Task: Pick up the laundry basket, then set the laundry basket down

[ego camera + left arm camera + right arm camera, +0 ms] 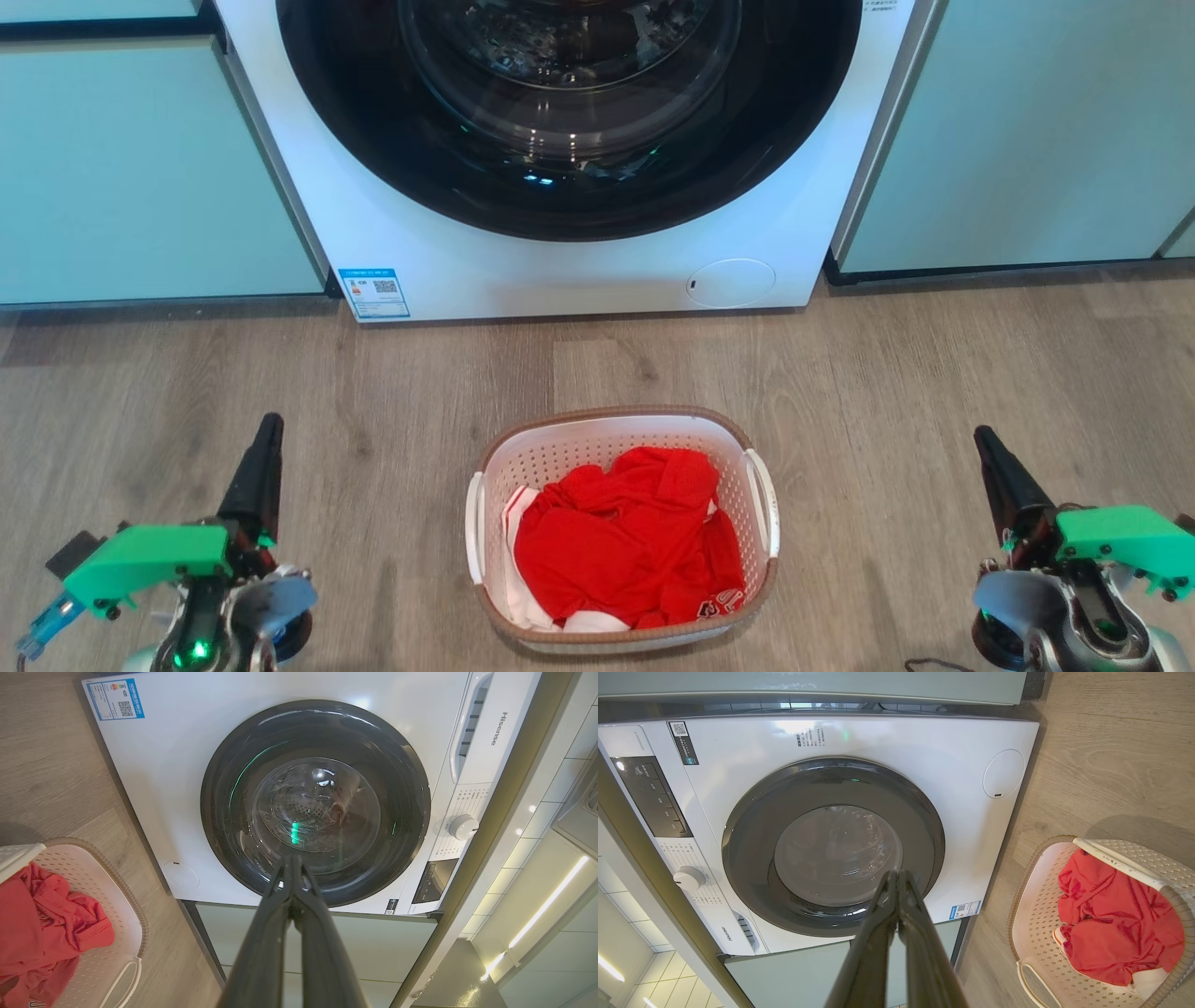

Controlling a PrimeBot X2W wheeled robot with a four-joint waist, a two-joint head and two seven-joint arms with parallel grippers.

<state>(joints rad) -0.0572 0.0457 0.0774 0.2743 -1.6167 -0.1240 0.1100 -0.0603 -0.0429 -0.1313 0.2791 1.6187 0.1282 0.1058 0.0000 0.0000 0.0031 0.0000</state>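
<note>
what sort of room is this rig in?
Most likely a home laundry nook: a front-loading washer built in between pale green cabinets, with a laundry basket of red clothing before it on a wood-look floor.

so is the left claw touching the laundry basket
Apart. The head view shows a stretch of bare floor between the left claw and the laundry basket, with the claw off to the basket's side.

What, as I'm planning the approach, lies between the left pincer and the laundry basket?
Bare wooden floor, seen in the head view; the left pincer and the laundry basket stand apart.
</note>
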